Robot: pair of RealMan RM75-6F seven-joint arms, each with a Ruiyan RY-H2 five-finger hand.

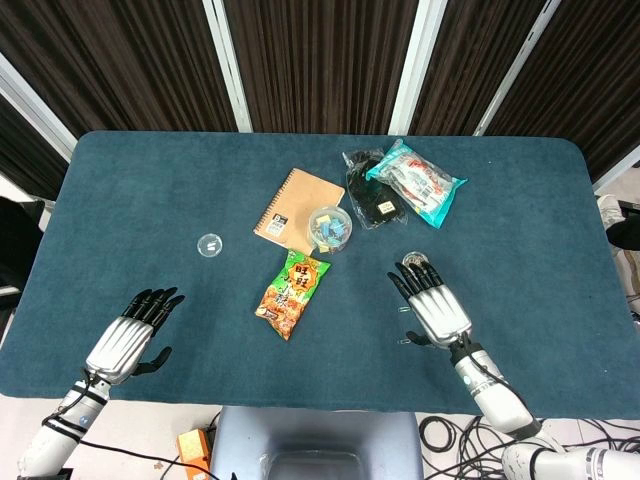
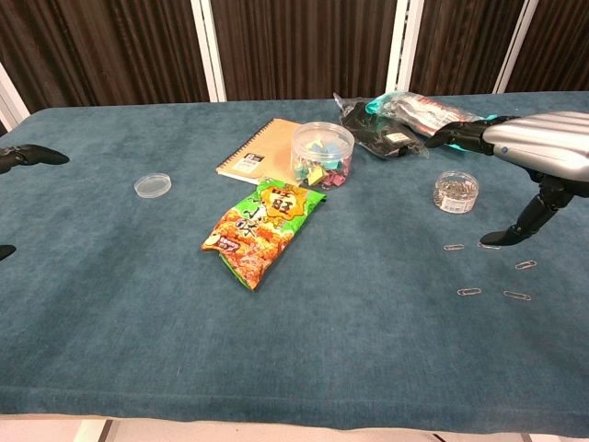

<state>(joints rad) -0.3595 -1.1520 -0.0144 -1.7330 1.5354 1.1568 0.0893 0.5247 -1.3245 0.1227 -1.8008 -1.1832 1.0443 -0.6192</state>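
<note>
Closest to me, the right hand (image 1: 437,305) hovers palm-down above the blue table (image 1: 120,200), its fingers spread and holding nothing, the thumb dipping toward the cloth. Loose paper clips (image 2: 468,292) lie scattered under and beside it, one just at the thumb tip. Just beyond its fingertips sits a small round tub of paper clips (image 2: 456,191), partly hidden by the fingers from above. Over on the other side, the left hand (image 1: 133,333) hangs open and empty too, well apart from everything. Farther in lies an orange-green snack bag (image 1: 292,293), then a clear tub of binder clips (image 1: 329,227) beside a brown notebook (image 1: 285,205), with a little clear lid (image 1: 210,244) off alone.
</note>
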